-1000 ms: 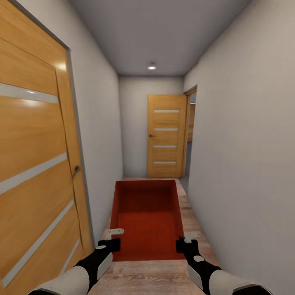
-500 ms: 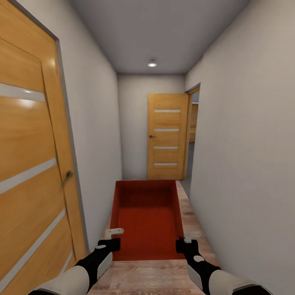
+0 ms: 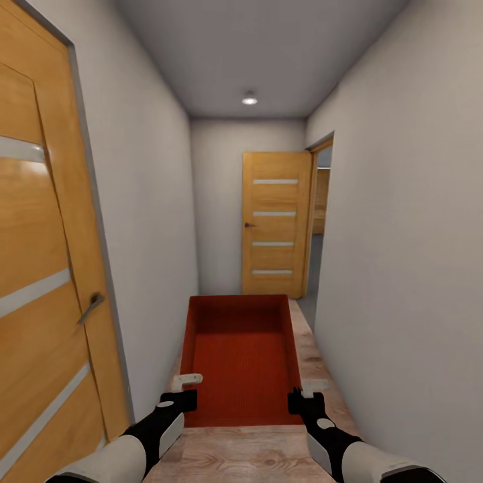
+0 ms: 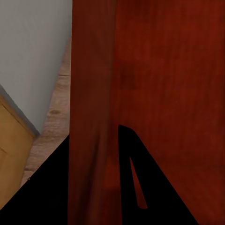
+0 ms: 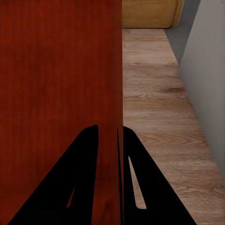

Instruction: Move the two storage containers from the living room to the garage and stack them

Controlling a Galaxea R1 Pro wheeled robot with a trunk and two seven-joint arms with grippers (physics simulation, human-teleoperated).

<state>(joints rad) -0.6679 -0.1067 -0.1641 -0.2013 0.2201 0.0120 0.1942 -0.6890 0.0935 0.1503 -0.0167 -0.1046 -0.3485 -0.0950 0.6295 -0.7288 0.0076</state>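
Note:
One red-orange storage container [image 3: 241, 355] hangs open side up in front of me, above the wood-plank floor of a narrow hallway. My left gripper [image 3: 182, 392] is shut on its left wall near the close corner. My right gripper [image 3: 303, 392] is shut on the right wall. In the left wrist view the ribbed wall [image 4: 91, 117] runs between the black fingers [image 4: 140, 187]. In the right wrist view the container [image 5: 61, 70] has its wall pinched between the right gripper's fingers [image 5: 145, 187]. The container is empty.
White walls stand close on both sides. A closed wooden door [image 3: 40, 268] with a lever handle is near on the left. Another wooden door [image 3: 275, 225] stands at the far end. Beside it, an open doorway [image 3: 320, 221] shows grey flooring; I cannot tell whether that is the garage.
The whole view has moved forward along the hallway: the left door slid back past me and the far door looks nearer. The container and both grippers keep the same hold.

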